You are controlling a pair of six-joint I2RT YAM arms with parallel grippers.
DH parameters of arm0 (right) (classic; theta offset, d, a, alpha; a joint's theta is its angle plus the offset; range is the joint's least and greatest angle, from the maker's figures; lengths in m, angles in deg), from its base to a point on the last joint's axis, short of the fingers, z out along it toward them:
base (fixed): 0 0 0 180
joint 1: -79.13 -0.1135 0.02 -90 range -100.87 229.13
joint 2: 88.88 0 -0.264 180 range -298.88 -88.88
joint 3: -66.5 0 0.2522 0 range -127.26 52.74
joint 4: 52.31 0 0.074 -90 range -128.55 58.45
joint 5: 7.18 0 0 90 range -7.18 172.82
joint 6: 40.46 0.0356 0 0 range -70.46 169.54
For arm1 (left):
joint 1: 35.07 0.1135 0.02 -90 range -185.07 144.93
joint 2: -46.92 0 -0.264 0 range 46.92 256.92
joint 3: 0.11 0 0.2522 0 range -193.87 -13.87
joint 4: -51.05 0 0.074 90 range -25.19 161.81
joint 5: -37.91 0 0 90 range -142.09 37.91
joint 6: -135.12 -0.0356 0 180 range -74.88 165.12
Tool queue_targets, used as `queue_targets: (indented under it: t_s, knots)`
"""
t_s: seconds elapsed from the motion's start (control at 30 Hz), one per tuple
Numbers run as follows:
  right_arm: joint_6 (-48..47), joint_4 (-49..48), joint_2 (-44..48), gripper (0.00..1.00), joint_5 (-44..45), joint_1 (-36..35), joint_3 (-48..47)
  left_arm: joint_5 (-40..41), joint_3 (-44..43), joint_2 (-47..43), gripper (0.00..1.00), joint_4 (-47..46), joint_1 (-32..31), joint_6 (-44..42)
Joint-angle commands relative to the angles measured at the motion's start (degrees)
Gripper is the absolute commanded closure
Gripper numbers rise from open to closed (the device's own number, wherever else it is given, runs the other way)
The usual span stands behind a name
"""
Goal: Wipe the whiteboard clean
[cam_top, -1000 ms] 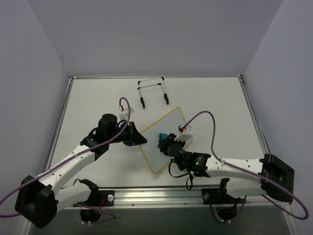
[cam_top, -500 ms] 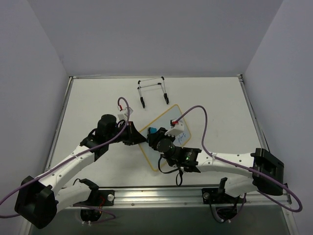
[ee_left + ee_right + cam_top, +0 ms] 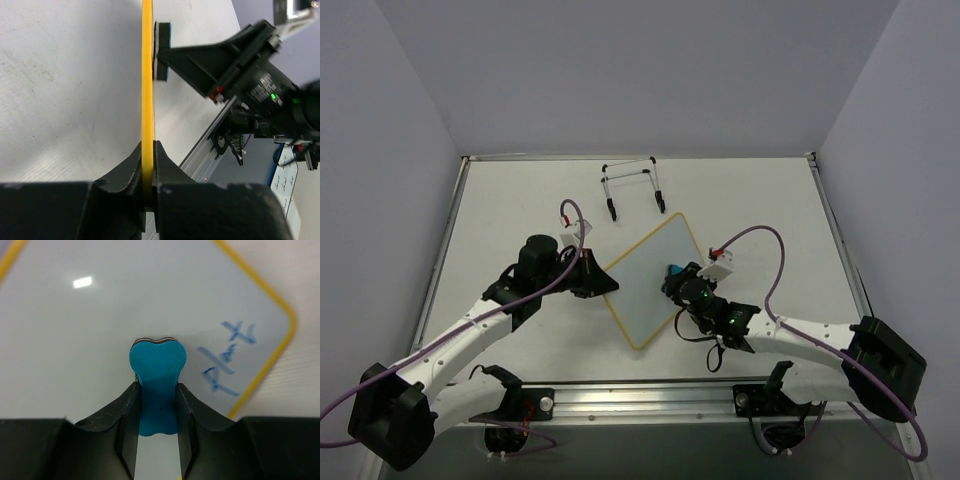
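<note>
The whiteboard [image 3: 642, 283] is held up at a tilt, turned like a diamond, white with a yellow frame. My left gripper [image 3: 604, 284] is shut on its left corner; in the left wrist view the frame [image 3: 147, 75] runs edge-on between the closed fingers [image 3: 148, 150]. My right gripper [image 3: 680, 280] is shut on a blue bone-shaped eraser [image 3: 676, 271], pressed flat on the board's right part. In the right wrist view the eraser [image 3: 157, 375] sits just left of blue handwriting [image 3: 227, 360] near the board's [image 3: 100, 315] right corner. The arm hides that writing from above.
A silver wire easel stand [image 3: 632, 185] stands at the back of the table, apart from the board. The metal rail [image 3: 650, 400] with both arm bases runs along the near edge. Purple cables loop over both arms.
My right gripper swept the eraser left across the board, then back to its right side. The left gripper kept its hold on the corner and stayed put.
</note>
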Motion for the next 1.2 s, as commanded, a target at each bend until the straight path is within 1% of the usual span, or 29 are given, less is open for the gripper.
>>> queue_targets:
  t_s: [0.0,0.03,0.1,0.13,0.17,0.23,0.3,0.4,0.5,0.57,0.6,0.67,0.7,0.8,0.93,1.0,1.03,1.13,1.17]
  knots:
    - [-4.4,0.8,3.8,1.0,-6.9,9.0,4.2,-6.4,-2.5,-1.6,0.98,-2.1,-1.2,0.4]
    - [-5.8,1.3,4.3,1.0,-11.1,11.4,5.5,-6.4,-2.7,-1.5,0.98,-2.1,-1.2,0.3]
    - [-7.1,1.7,4.7,1.0,-15.7,16.2,6.2,-6.6,-2.9,-1.2,0.98,-1.9,-1.3,0.2]
    - [-7.8,1.4,4.7,1.0,-17.8,19.7,6.9,-6.5,-3.0,-0.9,0.98,-1.8,-1.3,0.2]
    - [-9.1,1.3,4.0,1.0,-21.6,21.2,7.1,-6.6,-3.2,-0.7,0.98,-1.7,-1.3,0.2]
    - [-10.3,0.6,3.1,1.0,-24.4,23.5,7.0,-6.4,-3.3,-0.4,0.98,-1.6,-1.3,0.2]
    - [-11.0,0.1,1.2,1.0,-26.9,23.7,6.8,-6.2,-3.3,-0.2,0.98,-1.6,-1.3,0.2]
    - [-11.0,-1.3,-0.3,1.0,-26.9,23.8,7.4,-6.1,-3.4,-0.4,0.98,-1.6,-1.3,0.3]
    - [-11.9,-4.3,-0.1,1.0,-27.1,23.7,8.9,-5.9,-3.4,-0.7,0.98,-1.2,-1.3,0.2]
    - [-13.1,-8.4,-0.2,1.0,-29.8,23.7,9.2,-5.9,-3.4,-0.6,0.98,-1.1,-1.3,0.0]
    - [-13.2,-9.5,-0.2,1.0,-31.4,23.0,9.1,-5.8,-3.4,-0.5,0.98,-1.0,-1.3,-0.1]
    - [-12.9,-11.1,0.6,1.0,-31.4,21.1,8.5,-6.0,-3.3,-0.2,0.98,-1.3,-1.3,-0.2]
    - [-12.7,-11.9,1.1,1.0,-31.4,18.6,8.2,-6.0,-3.3,0.0,0.98,-1.3,-1.3,-0.1]
    - [-11.8,-12.9,3.5,1.0,-30.8,15.0,7.5,-6.0,-3.3,0.1,0.98,-1.5,-1.4,-0.1]
    - [-11.8,-12.3,5.5,1.0,-29.0,14.3,6.9,-6.1,-3.2,0.3,0.98,-1.6,-1.3,0.0]
    - [-12.4,-8.1,5.3,1.0,-26.6,15.0,6.1,-6.1,-3.2,0.3,0.98,-1.7,-1.3,0.1]
    - [-12.4,-7.4,4.1,1.0,-26.0,17.2,5.8,-6.2,-3.2,0.3,0.98,-1.9,-1.3,0.1]
    - [-12.4,-4.9,-0.1,1.0,-30.2,23.4,5.1,-6.0,-3.2,0.1,0.98,-1.8,-1.4,0.2]
    - [-12.6,-3.7,-1.2,1.0,-30.4,23.8,4.7,-5.9,-3.2,0.0,0.98,-1.7,-1.3,0.2]
